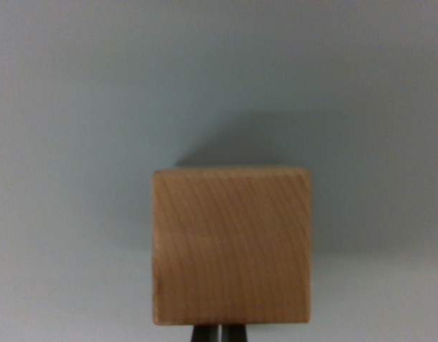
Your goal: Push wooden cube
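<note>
A light brown wooden cube (231, 246) with visible grain fills the lower middle of the wrist view, resting on a pale grey surface (76, 107). Just below the cube's near edge, at the bottom of the picture, my gripper (220, 333) shows as two dark fingertips pressed side by side with only a thin line between them. The fingertips meet the cube's near face; whether they touch it or stop just short is hidden. Nothing is held between the fingers.
The cube throws a soft shadow (233, 146) on the surface beyond its far edge. The grey surface stretches evenly on all sides of the cube.
</note>
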